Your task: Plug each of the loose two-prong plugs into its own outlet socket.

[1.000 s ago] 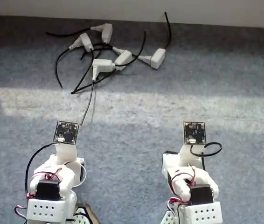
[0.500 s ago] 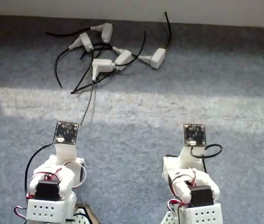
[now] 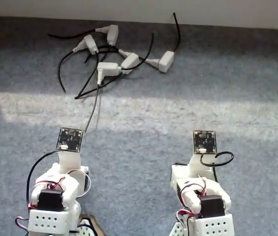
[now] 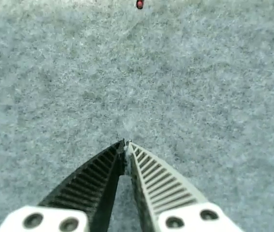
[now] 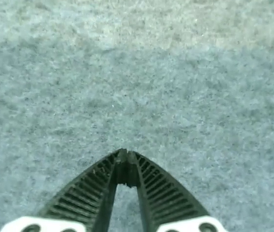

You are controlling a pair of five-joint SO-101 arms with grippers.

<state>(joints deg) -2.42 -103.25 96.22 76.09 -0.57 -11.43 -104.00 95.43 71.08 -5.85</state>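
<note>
Arms (image 3: 63,189) (image 3: 200,194) folded, end effectors (image 4: 126,146) (image 5: 123,153) closed

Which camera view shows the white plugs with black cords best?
The high view: the white plugs lie tangled together at the far edge of the carpet, all in sight. The two wrist views look at grey carpet ahead of the left gripper and right gripper.

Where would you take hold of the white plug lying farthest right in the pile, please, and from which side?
Probably across the blocky body of the rightmost plug, coming down from above on its right, open-carpet side. Its tapered end points left toward the other plugs, and its black cable leaves toward the far edge, so the right flank looks free.
</note>
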